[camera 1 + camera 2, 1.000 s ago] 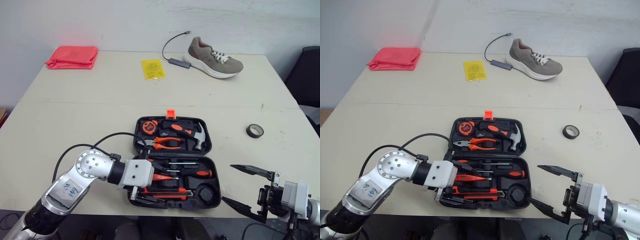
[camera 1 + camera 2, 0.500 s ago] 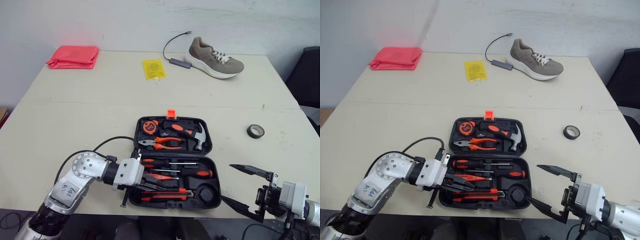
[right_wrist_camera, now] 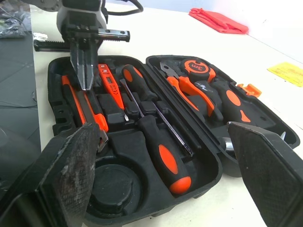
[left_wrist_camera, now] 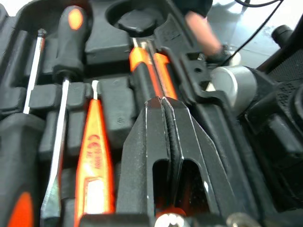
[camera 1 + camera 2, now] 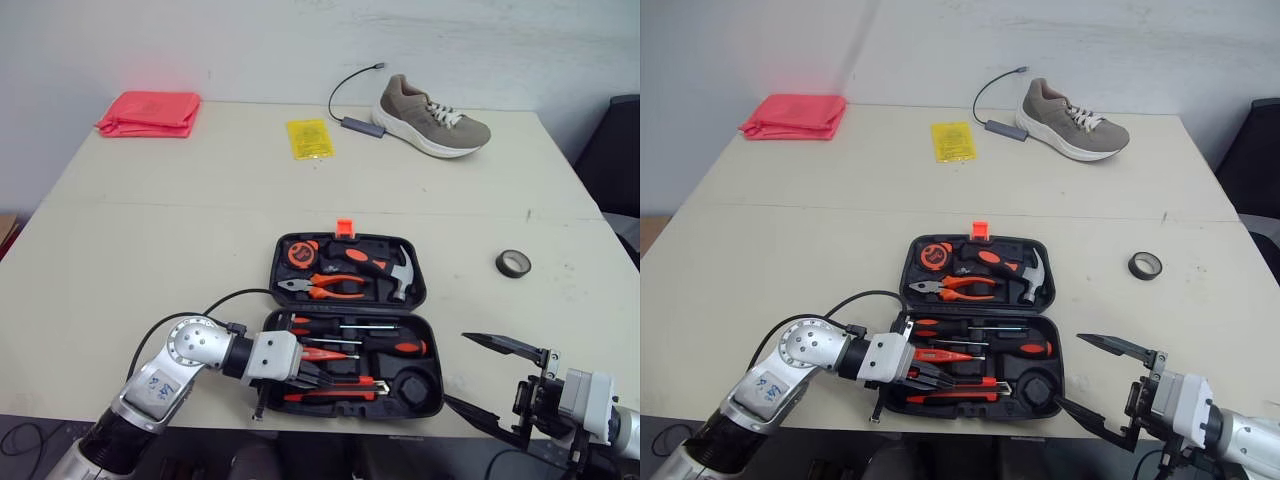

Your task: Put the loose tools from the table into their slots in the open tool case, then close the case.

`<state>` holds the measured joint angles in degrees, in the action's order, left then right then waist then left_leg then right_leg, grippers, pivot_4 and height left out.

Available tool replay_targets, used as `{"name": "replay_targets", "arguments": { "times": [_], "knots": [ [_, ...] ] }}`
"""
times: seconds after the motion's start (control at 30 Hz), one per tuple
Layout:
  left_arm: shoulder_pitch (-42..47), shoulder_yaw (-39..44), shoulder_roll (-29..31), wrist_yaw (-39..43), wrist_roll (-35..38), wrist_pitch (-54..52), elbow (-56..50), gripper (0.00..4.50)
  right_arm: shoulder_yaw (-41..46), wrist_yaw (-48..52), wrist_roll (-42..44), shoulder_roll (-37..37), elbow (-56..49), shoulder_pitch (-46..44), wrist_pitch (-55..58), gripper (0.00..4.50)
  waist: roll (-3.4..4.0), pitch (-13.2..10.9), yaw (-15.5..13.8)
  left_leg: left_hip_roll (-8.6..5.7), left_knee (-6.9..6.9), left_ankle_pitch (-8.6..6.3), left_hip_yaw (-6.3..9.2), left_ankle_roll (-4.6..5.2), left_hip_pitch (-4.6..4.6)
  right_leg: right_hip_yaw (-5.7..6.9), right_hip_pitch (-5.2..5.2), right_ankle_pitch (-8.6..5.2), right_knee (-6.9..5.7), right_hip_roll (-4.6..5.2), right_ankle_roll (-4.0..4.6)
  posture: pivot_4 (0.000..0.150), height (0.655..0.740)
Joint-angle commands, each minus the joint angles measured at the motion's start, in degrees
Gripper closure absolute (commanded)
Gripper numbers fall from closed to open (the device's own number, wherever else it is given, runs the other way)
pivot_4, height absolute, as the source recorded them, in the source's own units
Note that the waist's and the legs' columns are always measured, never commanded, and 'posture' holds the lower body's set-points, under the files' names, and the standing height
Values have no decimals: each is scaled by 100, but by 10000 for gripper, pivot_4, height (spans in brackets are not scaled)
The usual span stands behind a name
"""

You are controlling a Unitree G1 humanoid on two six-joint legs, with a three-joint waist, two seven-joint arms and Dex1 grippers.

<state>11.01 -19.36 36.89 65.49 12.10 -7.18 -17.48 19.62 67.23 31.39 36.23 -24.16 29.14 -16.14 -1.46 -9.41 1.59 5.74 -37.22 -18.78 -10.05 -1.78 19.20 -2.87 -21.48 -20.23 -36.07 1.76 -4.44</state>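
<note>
Left gripper [image 5: 322, 379] has fingers pressed together, right gripper [image 5: 457, 368] spread wide.

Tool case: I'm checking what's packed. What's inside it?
In the case, far half: tape measure, pliers, hammer. Near half: screwdrivers, orange tester, knife, a bare round slot. The shut left gripper covers part of the knife and the near-left corner.
</note>
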Motion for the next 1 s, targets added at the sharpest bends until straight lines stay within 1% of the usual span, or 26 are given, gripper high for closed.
{"name": "replay_targets", "arguments": {
  "times": [0.03, 0.27, 0.4, 0.5, 0.57, 0.67, 0.83, 0.9, 0.97, 1.0],
  "knots": [
    [48, -196, 97, -76, -385, -80, 109, 44798, 85, -23, 17, 7, -21, 22, -88, 0, 4, 3, -3, 0, 0, 0, 0, 0, 0, 0, 0, 0, 0, 0, 0, 1500, 7400],
    [114, -522, 273, 138, -549, -168, 145, 44798, 80, -66, -10, -7, -5, 1, -99, 0, 19, 28, 0, 1, 3, 0, 1, 1, -4, 0, 4, 0, 0, 1, 0, 1500, 7400],
    [220, -768, 304, 1, -904, -354, 313, 44798, 79, -98, -34, -15, 26, -32, -104, 0, 24, 39, 0, -2, 3, 0, 0, 1, -5, 0, 5, 0, 1, -1, 1, 1500, 7400],
    [227, -746, 265, -117, -870, -618, 333, 44798, 88, -137, -56, -23, 33, -74, -108, 0, 29, 52, -3, 1, 3, 0, 1, 2, -8, -1, 9, -1, 2, 1, 1, 1500, 7400],
    [215, -708, 308, -113, -859, -518, 378, 44798, 96, -158, -60, -17, 39, -97, -104, 0, 34, 59, -4, 1, 3, -1, 1, 4, -9, -1, 12, -1, 2, 5, 1, 1500, 7400],
    [146, -383, 62, -191, -478, 42, 434, 44798, 148, -145, -44, 4, 68, -62, -122, 0, 38, 63, -2, 4, 3, -1, 2, 7, -10, -1, 14, -1, 2, 8, 2, 1500, 7400],
    [41, 89, -83, 28, 167, 463, 290, 44798, 216, -151, -43, 7, 159, -58, -155, 0, 34, 59, 0, 6, 2, -1, 3, 10, -3, -1, 6, 0, 1, 11, 1, 1500, 7400],
    [3, 383, -117, 6, 521, 404, 163, 44798, 320, -177, -15, 5, 216, -63, -160, 0, 35, 58, 0, 5, 4, -1, 2, 10, -3, -1, 4, -1, 1, 10, 1, 1500, 7400],
    [-32, 798, -71, -118, 977, -21, -1, 44798, 517, -229, 42, -4, 313, -47, -167, 0, 35, 56, 2, 8, 6, -1, 2, 9, -1, 0, 2, -1, 1, 8, 1, 1500, 7400],
    [-51, 1036, -27, -195, 1125, -127, -35, 42420, 643, -259, 65, -11, 375, -23, -175, 0, 35, 55, 2, 9, 5, -1, 2, 8, 0, 0, 2, 0, 1, 7, 1, 1500, 7400]
  ]
}}
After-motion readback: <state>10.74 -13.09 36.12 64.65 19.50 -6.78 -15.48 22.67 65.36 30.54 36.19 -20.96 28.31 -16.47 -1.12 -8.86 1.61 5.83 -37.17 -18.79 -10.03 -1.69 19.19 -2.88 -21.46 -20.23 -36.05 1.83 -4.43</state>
